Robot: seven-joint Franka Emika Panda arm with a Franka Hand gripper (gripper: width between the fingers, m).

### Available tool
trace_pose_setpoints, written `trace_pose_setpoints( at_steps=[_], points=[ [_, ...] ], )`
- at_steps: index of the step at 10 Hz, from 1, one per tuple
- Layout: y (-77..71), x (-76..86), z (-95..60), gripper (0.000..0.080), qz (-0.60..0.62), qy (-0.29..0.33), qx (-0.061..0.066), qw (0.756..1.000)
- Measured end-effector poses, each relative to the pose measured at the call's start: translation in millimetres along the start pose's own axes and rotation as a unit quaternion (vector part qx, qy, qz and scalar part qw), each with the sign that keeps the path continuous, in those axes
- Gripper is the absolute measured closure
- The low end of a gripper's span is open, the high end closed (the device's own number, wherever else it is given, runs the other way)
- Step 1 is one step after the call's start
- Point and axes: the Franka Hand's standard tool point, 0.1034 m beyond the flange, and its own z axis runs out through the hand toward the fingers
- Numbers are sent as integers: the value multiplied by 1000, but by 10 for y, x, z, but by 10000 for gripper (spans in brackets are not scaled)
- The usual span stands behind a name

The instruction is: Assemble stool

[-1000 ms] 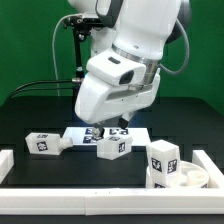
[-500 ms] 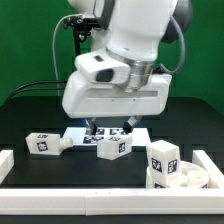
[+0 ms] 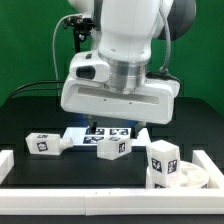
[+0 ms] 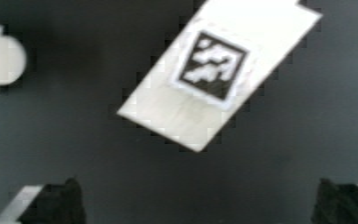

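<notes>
I see the gripper (image 4: 202, 205) spread wide with nothing between its fingers, above a tagged stool leg (image 4: 217, 72) lying on the table (image 3: 60, 172). The seat (image 3: 195, 180) sits at the exterior view's right, a second leg (image 3: 163, 158) upright on it.

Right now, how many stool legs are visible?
3 legs in the exterior view: left leg, central leg, right leg upright on the seat. The arm may hide more.
</notes>
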Motion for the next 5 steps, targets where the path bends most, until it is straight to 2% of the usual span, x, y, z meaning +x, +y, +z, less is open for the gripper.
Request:
trace_pose_setpoints(
  at_steps=[1,2,3,4,5],
  points=[
    [10,-1,1,151,-4,-1,0,1000],
    [16,-19,18,151,8,-12,7,1000],
    [57,-13,56,151,55,-19,37,998],
    [110,-34,72,151,84,-48,54,994],
    [117,-62,65,151,122,-109,84,983]
  ],
)
